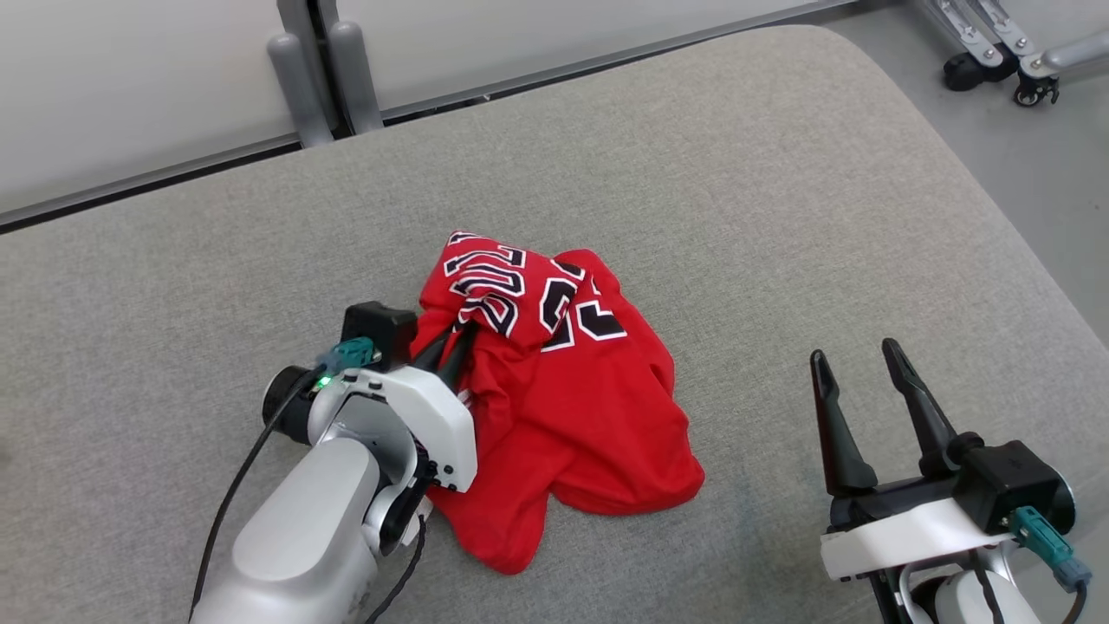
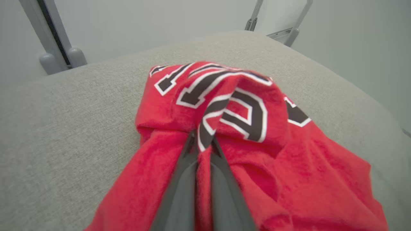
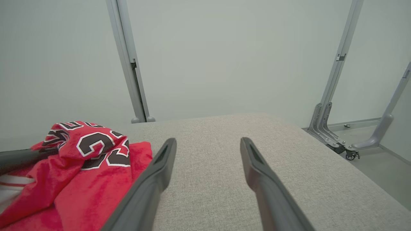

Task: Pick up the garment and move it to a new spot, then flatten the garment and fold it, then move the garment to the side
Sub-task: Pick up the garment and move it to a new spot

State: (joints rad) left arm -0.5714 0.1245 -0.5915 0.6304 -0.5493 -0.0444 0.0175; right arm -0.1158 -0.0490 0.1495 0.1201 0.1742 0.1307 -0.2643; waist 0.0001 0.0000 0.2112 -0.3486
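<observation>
On the cushion [image 1: 780, 217], left pincer [image 2: 203, 144] seemingly tight on garment [image 1: 572, 407].

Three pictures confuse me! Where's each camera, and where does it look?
Head view: on the head, down at red shirt on grey cushion; left gripper, right gripper show.
Left wrist view: on left wrist, along left gripper shut on shirt.
Right wrist view: on right wrist, along open right gripper, over cushion.
All share the shirt.

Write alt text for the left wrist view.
The left gripper is shut on a raised fold of a crumpled red garment with black-and-white lettering, which lies on a grey padded surface.
</observation>
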